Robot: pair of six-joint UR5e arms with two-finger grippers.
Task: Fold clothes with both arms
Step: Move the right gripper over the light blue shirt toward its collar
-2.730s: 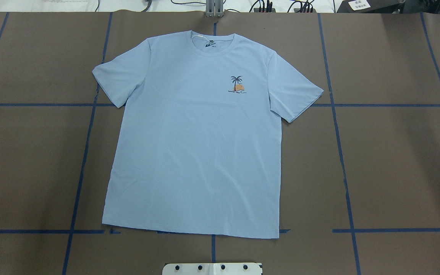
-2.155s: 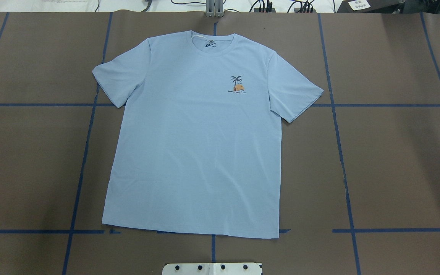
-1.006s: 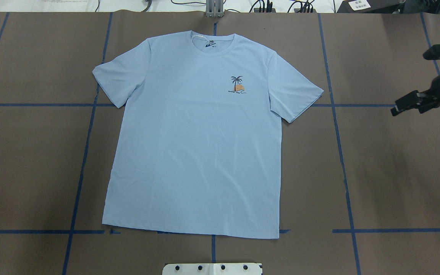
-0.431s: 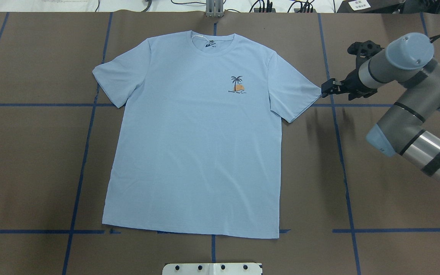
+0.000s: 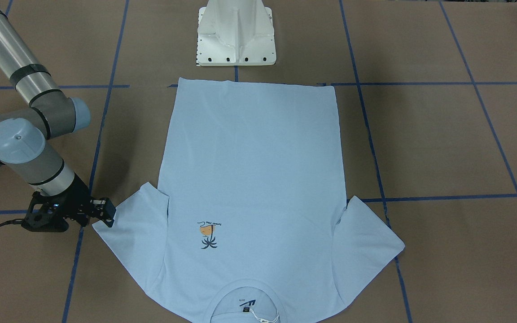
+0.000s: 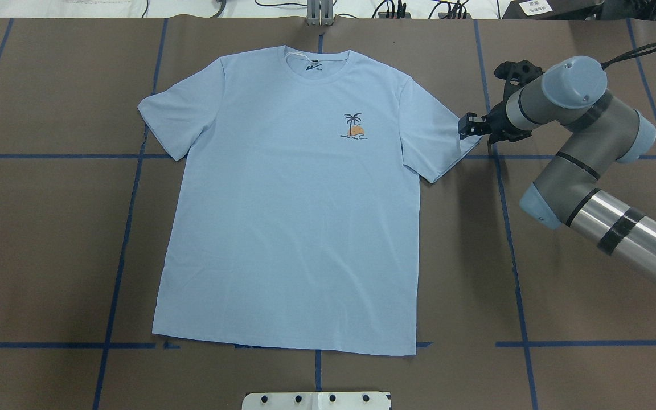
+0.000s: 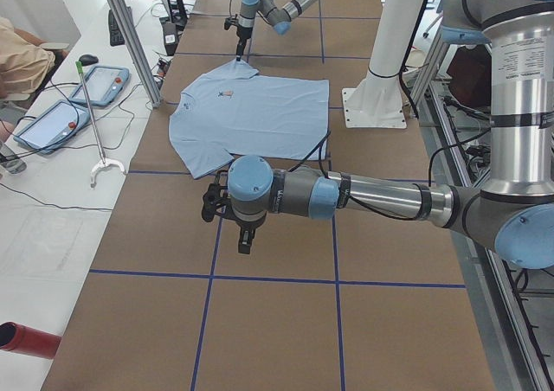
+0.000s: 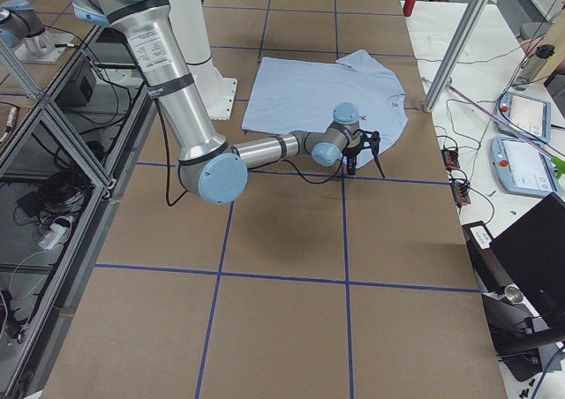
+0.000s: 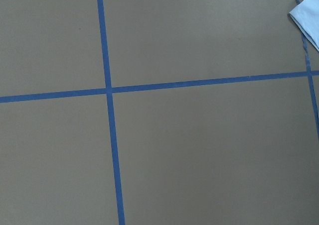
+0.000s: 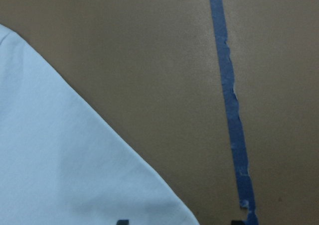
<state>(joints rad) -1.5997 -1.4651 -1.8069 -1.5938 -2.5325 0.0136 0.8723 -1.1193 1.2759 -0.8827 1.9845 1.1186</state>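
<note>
T-shirt (image 6: pixel 288 216) flat, long axis fore-aft (collar (image 6: pixel 316 80) farthest from pedestal (image 6: pixel 316 400))

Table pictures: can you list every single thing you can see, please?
T-shirt: one, light blue, spread flat mid-table, front up.
Palm-tree print: one, orange and dark, on the shirt's chest.
Table: one, brown.
Tape lines: several, blue, gridding the table.
Pedestal base: one, white, by the shirt's hem.
Tablets: two, blue-edged, off the table's collar side.
Right arm: one, grey and silver, reaching to a sleeve.
Right hand: one, black, open at the sleeve tip.
Left arm: one, grey and silver, over bare table.
Left hand: one, black, pointing down; open or shut unclear.
</note>
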